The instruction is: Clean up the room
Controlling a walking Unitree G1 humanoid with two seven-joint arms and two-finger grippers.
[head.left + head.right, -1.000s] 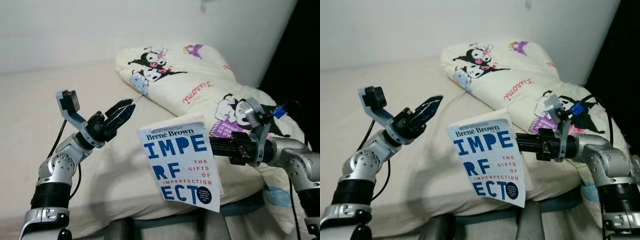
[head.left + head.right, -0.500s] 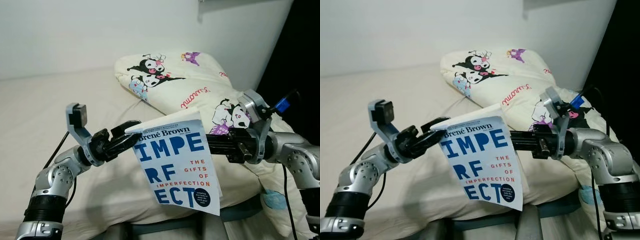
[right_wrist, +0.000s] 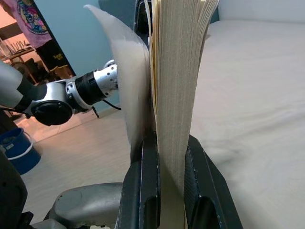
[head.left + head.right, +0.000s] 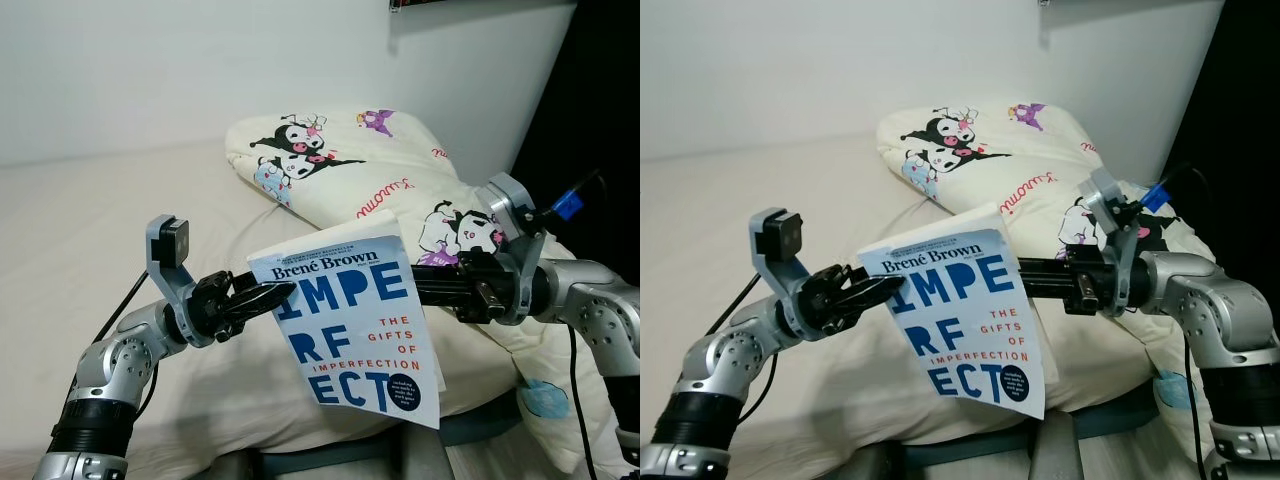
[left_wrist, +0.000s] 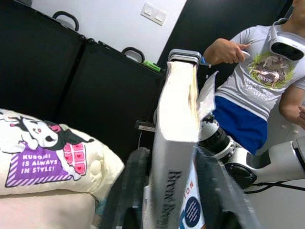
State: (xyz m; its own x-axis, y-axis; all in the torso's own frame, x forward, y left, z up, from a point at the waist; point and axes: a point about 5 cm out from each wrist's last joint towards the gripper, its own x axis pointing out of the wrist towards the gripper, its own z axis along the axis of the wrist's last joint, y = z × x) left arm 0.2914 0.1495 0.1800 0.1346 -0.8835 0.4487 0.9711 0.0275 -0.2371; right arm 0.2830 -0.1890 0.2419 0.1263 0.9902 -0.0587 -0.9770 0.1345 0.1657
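A white paperback book point(image 4: 350, 330) with blue letters hangs upright in the air over the bed's near edge. My right gripper point(image 4: 416, 284) is shut on its right-hand page edge; in the right wrist view the pages stand clamped between the two black fingers point(image 3: 143, 191). My left gripper point(image 4: 268, 296) reaches in from the left at the book's upper spine corner. In the left wrist view the spine point(image 5: 174, 143) sits between the two fingers point(image 5: 131, 186), and both stand clear of the covers.
A cream bed point(image 4: 90, 220) lies behind the book, with a cartoon-print pillow point(image 4: 340, 170) at the back right against a white wall. A seated person point(image 5: 257, 81) in a grey shirt shows in the left wrist view, beside black cabinets point(image 5: 47, 71). A blue bucket point(image 3: 16, 152) stands on the floor.
My left gripper has swung right and down from beside the book onto its spine corner and is still open there. The right gripper has kept its hold while the book shifted slightly left.
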